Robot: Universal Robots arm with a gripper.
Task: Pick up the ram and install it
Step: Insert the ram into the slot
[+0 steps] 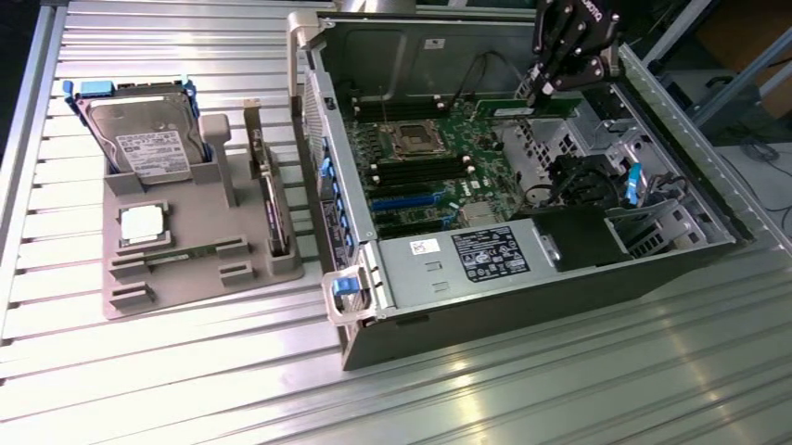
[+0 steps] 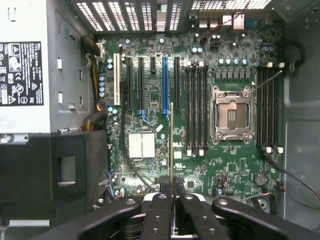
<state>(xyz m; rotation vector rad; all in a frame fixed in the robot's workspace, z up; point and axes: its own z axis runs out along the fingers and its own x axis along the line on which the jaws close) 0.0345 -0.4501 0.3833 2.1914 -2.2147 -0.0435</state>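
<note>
One grey plastic parts tray (image 1: 173, 287) at exterior view's 9 o'clock, well apart from work. Open black metal computer case (image 1: 495, 306) at centre. At 1 o'clock, black gripper (image 1: 544, 93) fingers (image 2: 160, 215) pinch long thin green circuit-board ram (image 1: 510, 108) edge-on above green motherboard (image 2: 230, 165). Ram's long axis parallel to black memory slots (image 2: 196, 110) just beside it. Judged not yet seated.

tool (image 2: 172, 200): matte black | 2 linked fingers (image 2: 159, 216) with round screw heads | white lettering on housing

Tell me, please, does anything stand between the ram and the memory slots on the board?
Nothing visible does. The gripper holds the ram over the board, and the empty memory slots beside the processor socket lie uncovered.
</note>
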